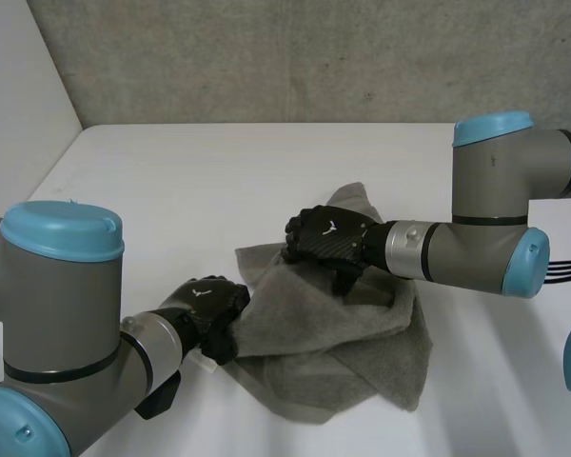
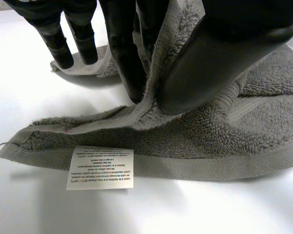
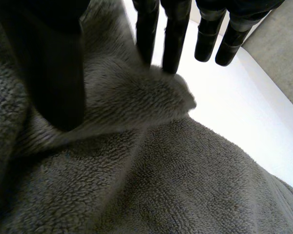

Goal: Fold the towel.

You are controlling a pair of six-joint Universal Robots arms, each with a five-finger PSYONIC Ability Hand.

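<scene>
One grey towel [image 1: 333, 333] lay crumpled on the white table [image 1: 171, 181], in the lower middle of the head view, and one pointed part of it reached up toward the centre. Two hands were on it. The left hand [image 1: 209, 309], at the lower left, was at the towel's left edge. In its wrist view, its thumb and a finger were closed on a raised fold of that edge. One white label [image 2: 101, 167] lay at the hem, near this hand's fingertips. The right hand [image 1: 328, 238], at the centre, was on the towel's upper part, and its thumb and fingers pinched a lifted fold of cloth.
</scene>
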